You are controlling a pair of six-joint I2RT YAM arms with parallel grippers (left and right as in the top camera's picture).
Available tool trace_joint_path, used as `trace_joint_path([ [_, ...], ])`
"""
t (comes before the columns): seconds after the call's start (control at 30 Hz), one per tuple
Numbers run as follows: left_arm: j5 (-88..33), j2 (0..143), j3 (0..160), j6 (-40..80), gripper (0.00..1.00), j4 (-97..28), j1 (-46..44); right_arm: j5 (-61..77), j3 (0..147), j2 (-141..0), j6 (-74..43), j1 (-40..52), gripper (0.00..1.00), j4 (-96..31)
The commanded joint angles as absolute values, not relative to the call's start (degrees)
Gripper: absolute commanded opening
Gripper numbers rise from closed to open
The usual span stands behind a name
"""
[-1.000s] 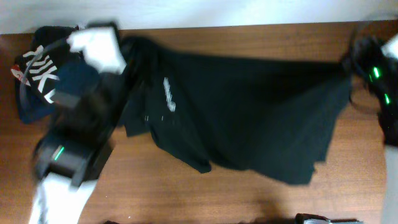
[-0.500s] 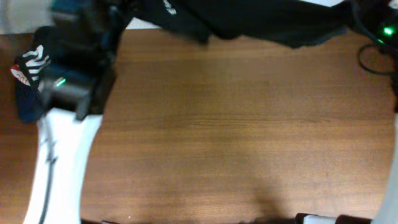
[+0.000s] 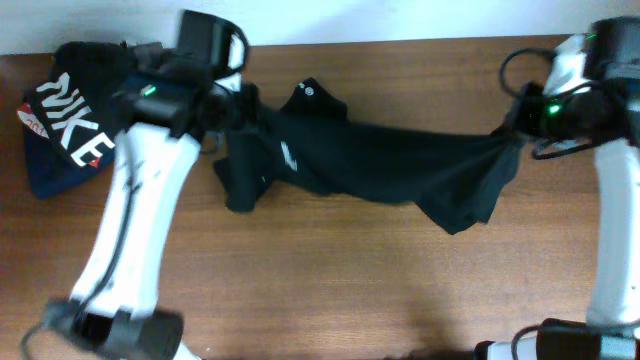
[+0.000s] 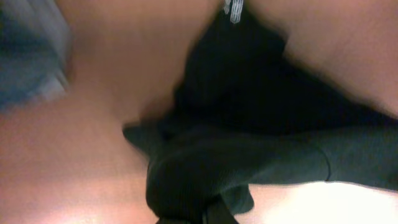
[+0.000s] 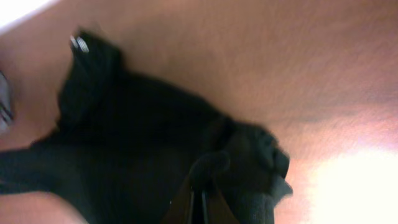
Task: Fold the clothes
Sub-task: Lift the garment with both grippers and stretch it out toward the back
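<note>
The clothes (image 3: pixel 380 160), a black T-shirt, stretch in a bunched band across the far half of the table. A small white round mark (image 3: pixel 308 90) shows near the collar. My left gripper (image 3: pixel 232 108) is shut on the shirt's left end. My right gripper (image 3: pixel 512 128) is shut on the right end, where a fold droops toward the table. In the left wrist view the black fabric (image 4: pixel 249 112) bunches over the gripper (image 4: pixel 199 219). The right wrist view shows the fingertips (image 5: pixel 200 202) pinched together in the cloth (image 5: pixel 137 143).
A dark garment with white NIKE lettering (image 3: pixel 65 125) lies at the far left corner, just beside the left arm. The wooden table (image 3: pixel 350 280) runs bare toward the near edge. A white wall borders the far edge. Cables hang by the right arm (image 3: pixel 610 230).
The shirt swung up to the far edge of view and has come back down. It is now a narrower, bunched band between both grippers, and both arms have shifted.
</note>
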State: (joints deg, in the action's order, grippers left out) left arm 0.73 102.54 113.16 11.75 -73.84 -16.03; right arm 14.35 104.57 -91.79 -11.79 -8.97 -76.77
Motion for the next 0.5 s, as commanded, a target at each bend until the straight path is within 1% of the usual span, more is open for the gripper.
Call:
trace_joint_path([
  [0.0, -2.85, 105.14, 113.27, 13.52, 0.01, -75.79, -15.75, 15.27, 102.35, -90.17, -9.89, -7.88, 0.04, -74.83],
  [0.13, -2.81, 105.08, 113.47, 13.50, 0.01, -75.35, -15.75, 15.29, 102.98, -90.04, -10.17, -7.88, 0.04, -71.81],
  [0.2, -1.39, 105.03, 113.75, 13.45, 0.01, -71.00, -15.66, 15.44, 103.00, -90.06, -11.64, -7.88, 0.04, -67.68],
  [0.33, 2.94, 105.03, 113.75, 13.21, 0.01, -55.83, -15.20, 15.92, 103.00, -90.11, -14.70, -7.88, 0.04, -54.24],
  [0.37, 4.03, 105.03, 113.78, 13.19, 0.01, -49.65, -14.81, 15.94, 103.15, -90.11, -15.99, -7.88, 0.04, -48.95],
  [0.4, 4.86, 104.99, 114.10, 13.08, 0.01, -45.17, -14.59, 15.92, 103.68, -90.11, -16.64, -7.88, 0.04, -46.83],
  [0.47, 5.48, 104.79, 116.20, 12.75, 0.01, -43.99, -14.48, 15.92, 105.97, -90.06, -16.88, -7.88, 0.04, -46.98],
])
